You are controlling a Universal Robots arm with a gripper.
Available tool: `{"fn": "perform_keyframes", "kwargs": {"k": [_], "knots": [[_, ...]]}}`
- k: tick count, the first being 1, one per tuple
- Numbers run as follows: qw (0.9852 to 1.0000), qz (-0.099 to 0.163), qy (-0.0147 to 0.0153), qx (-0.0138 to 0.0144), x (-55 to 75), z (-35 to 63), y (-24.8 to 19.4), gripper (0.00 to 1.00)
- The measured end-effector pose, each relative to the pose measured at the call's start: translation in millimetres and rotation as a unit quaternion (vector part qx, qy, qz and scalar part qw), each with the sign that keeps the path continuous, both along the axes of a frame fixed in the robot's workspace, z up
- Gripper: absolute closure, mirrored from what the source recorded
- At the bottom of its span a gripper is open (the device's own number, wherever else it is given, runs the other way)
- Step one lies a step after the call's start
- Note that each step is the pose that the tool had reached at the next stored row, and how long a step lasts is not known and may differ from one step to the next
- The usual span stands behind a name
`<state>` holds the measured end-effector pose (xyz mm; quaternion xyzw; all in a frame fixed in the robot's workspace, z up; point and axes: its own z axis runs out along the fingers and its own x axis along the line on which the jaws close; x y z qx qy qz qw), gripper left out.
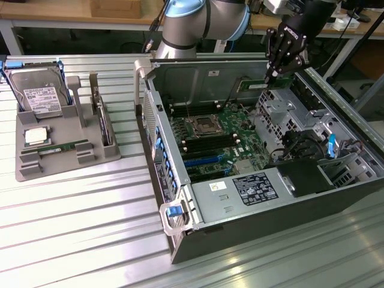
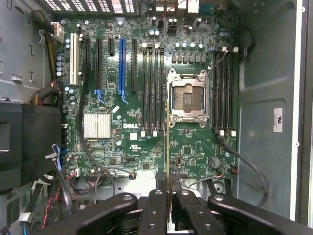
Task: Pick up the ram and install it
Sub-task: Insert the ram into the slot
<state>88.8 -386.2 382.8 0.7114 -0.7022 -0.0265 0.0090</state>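
Green and thin, the ram [image 1: 252, 84] sits pinched between my fingers [image 2: 156, 205]. My fingers are close together, and they press on it from both sides. In the exterior view I am the black gripper [image 1: 271, 75] in the upper right of the frame. I hang over the far side of the open computer case [image 1: 180, 240]. The ram pokes out below my tips, up in the air and not touching the board.

In the wrist view I look straight down past my gripper [image 2: 167, 196]. There the ram [image 2: 167, 147] looks like a thin line, because I see it from its edge. Under it lies the big green board [image 2: 127, 147]. The line runs between the long black slots [image 2: 152, 88] and the open silver chip socket [image 2: 187, 98]. A blue slot [image 2: 122, 63] and a small silver block with ridges [image 2: 96, 125] are farther off on the board.

At the exterior view's left, a grey tray [image 1: 36, 168] rests on the ribbed metal table [image 1: 72, 228], well apart from the case. A hard drive [image 1: 39, 96] stands at its back. A square silver chip [image 1: 36, 135] and another green stick [image 1: 63, 147] lie at its front.
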Motion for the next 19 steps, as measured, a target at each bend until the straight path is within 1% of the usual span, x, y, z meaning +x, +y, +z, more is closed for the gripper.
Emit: {"fn": "perform_keyframes", "kwargs": {"k": [19], "knots": [[1.0000,0.000,0.0000,0.0010,0.0,-10.6,-0.3,0.87]]}}
